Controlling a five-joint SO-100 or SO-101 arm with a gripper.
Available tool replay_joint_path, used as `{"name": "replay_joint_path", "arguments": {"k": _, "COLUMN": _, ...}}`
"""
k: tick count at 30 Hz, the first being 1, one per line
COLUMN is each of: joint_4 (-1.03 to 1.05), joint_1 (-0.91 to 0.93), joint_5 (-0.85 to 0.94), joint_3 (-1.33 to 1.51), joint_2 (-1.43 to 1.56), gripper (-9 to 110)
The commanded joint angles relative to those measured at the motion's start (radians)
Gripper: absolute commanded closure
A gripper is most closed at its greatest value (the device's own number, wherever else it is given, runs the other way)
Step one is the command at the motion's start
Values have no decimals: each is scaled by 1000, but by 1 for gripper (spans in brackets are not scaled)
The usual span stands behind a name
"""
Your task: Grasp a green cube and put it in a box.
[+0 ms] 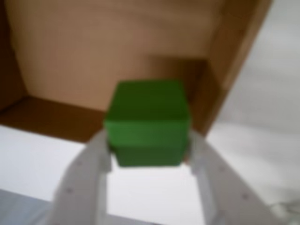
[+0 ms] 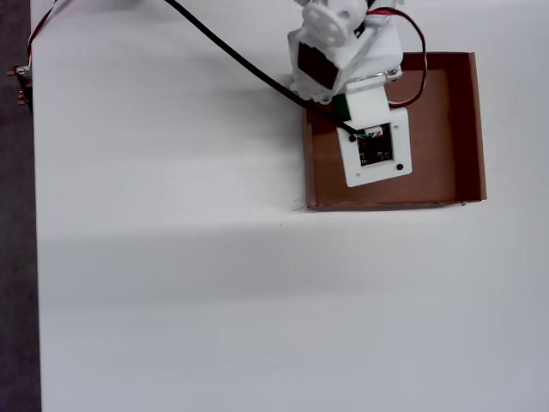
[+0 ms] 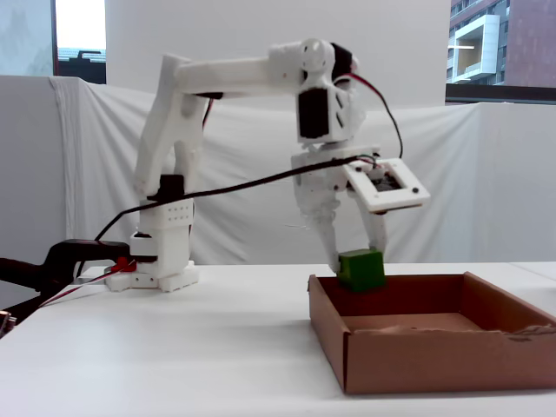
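Wrist view shows the end effector (image 1: 149,152) clenched on the green cube (image 1: 147,123) across opposite flat faces, just above the box (image 3: 408,334) edge (it looks light, rigid, matte, unlikely to slip).

The white plastic arm (image 3: 226,74) rises from its base at the left of the fixed view, reaches right, then bends down at the wrist. Its two-finger white gripper (image 3: 356,261) points downward, fingers (image 1: 86,173) clamped on a small bright-green cube (image 1: 147,122).
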State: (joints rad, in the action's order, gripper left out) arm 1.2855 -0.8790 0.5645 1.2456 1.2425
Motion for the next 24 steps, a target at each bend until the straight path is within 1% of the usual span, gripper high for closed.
{"name": "replay_joint_path", "arguments": {"k": 1, "joint_4": 2, "joint_1": -8, "joint_5": -6, "joint_3": -48, "joint_2": -3, "gripper": 88}}
{"name": "replay_joint_path", "arguments": {"k": 24, "joint_4": -3, "joint_1": -18, "joint_5": -44, "joint_3": -115, "joint_2": -166, "gripper": 87}}
